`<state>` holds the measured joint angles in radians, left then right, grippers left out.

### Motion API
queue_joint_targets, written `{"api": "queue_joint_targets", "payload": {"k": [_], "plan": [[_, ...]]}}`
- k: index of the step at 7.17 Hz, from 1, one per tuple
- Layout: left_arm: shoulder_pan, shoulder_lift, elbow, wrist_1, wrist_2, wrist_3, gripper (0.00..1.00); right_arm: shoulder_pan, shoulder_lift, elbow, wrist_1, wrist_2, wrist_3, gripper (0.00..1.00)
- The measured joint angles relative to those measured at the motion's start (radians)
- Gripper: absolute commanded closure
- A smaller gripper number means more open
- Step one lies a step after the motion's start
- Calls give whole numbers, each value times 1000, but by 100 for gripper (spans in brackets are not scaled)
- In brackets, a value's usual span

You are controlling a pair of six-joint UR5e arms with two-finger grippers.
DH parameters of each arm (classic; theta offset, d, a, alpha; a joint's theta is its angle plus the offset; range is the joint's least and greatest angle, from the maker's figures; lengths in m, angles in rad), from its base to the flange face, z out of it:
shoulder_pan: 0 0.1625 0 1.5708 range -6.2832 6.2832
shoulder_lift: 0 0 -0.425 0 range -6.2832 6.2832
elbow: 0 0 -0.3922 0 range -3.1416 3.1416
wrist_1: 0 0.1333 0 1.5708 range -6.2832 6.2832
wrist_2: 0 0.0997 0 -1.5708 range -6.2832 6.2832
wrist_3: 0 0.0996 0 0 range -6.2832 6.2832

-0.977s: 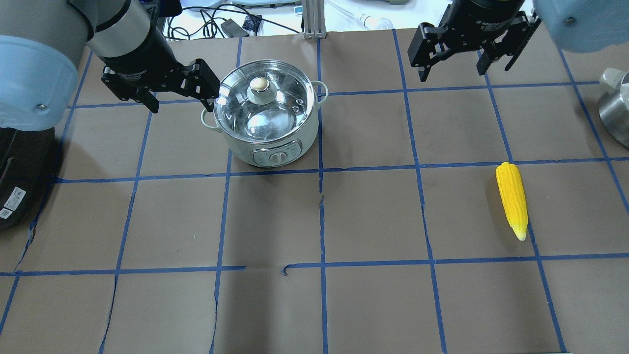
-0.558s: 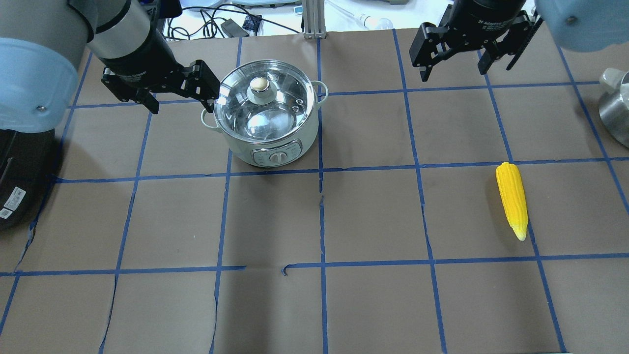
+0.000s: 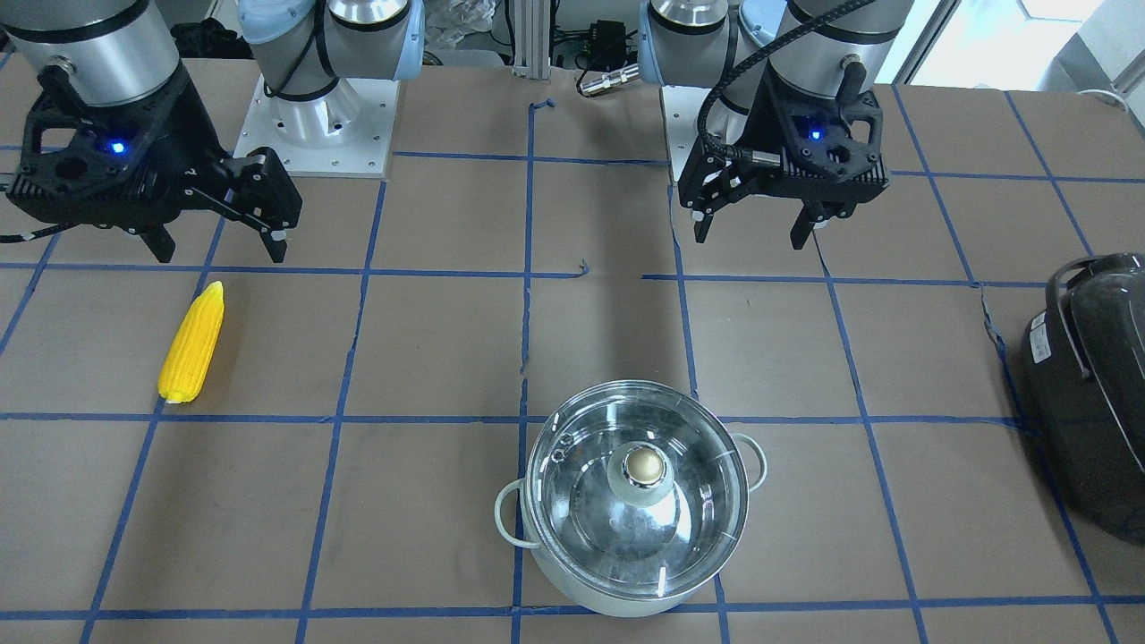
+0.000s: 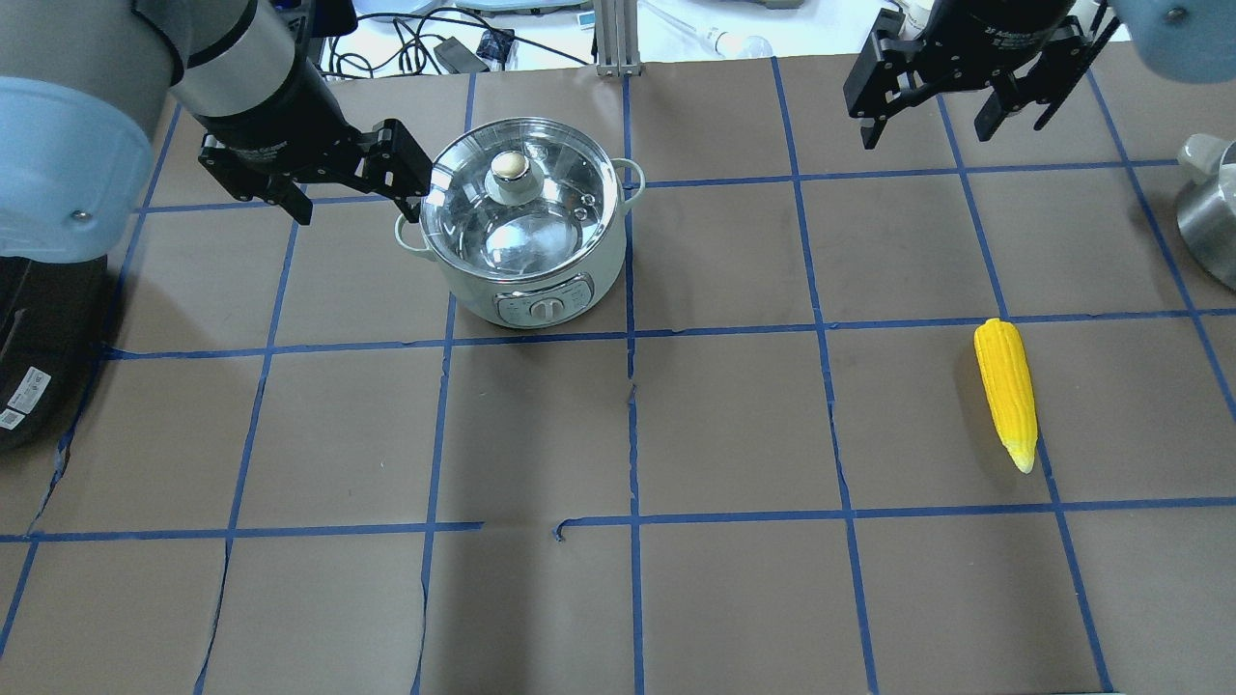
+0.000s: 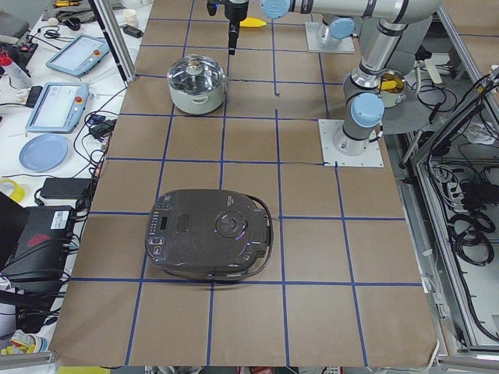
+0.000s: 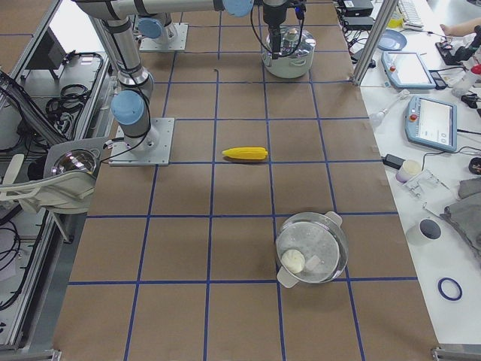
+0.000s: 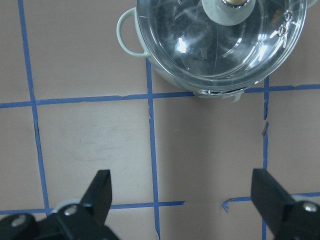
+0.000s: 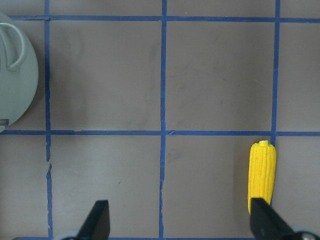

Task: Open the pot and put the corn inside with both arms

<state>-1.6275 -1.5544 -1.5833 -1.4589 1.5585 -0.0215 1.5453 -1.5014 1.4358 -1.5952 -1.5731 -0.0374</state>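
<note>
The pale mint-white pot (image 4: 483,299) stands on the table, left of centre, with its glass lid (image 4: 541,227) and gold-topped knob (image 4: 511,166) on it. It also shows in the front view (image 3: 626,595) and at the top of the left wrist view (image 7: 165,75). My left gripper (image 4: 357,208) is open and empty, raised beside the pot's left side (image 3: 747,237). The yellow corn (image 4: 1006,391) lies on the table at the right (image 3: 191,343), tapered end toward me. My right gripper (image 4: 925,135) is open and empty, high above the table's far right, apart from the corn (image 8: 262,175).
A dark grey rounded appliance (image 3: 1087,394) sits at the table's left end (image 5: 210,234). A steel pot (image 4: 1207,222) stands at the far right edge, also in the right view (image 6: 312,247). Cables and devices lie beyond the far edge.
My right gripper has moved right and toward the far edge. My left gripper, the pot and the corn have stayed almost in place.
</note>
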Motion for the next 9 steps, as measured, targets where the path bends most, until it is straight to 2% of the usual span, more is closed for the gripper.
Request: {"api": "queue_joint_targets", "payload": {"k": [6,9], "plan": [[1,1,13,-28,17,-17,0,-32,14,2,37,-9,1,0],[4,-35,15,-25,14,-27,0,-141,21,87,34,-3,-42,0]]}}
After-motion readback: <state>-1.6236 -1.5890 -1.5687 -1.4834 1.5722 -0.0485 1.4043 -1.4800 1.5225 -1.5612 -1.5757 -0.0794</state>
